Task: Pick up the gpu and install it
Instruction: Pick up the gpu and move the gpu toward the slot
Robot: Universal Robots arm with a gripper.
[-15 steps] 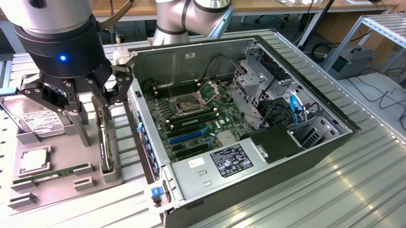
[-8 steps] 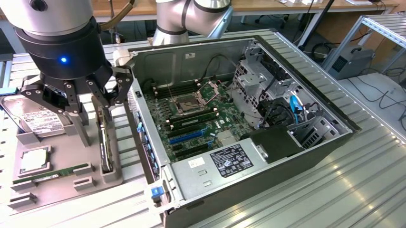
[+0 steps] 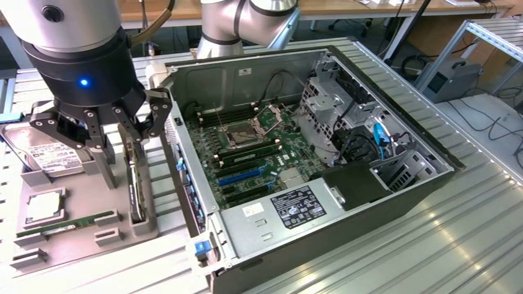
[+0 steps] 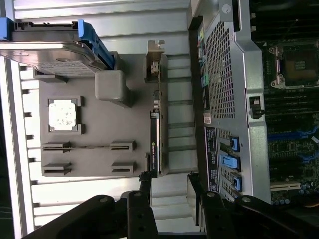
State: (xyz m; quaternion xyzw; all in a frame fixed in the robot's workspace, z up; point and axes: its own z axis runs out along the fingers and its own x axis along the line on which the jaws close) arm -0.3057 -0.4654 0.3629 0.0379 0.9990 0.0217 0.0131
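Hovering with fingers partly open and grasping nothing, the black multi-fingered gripper [image 3: 122, 130] hangs over a grey moulded plastic parts tray [image 3: 82, 199]. Close beneath its fingertips stands the gpu [image 3: 135, 184], a thin dark flat card with a silvery metal bracket, upright on edge in a tray slot. Also below the gripper lie a silver hard drive with a white label [image 3: 45, 156] and a narrow green memory stick [image 3: 65, 225]. Beside the gripper, toward the exterior view's right, sits an open grey metal computer case [image 3: 237, 70].
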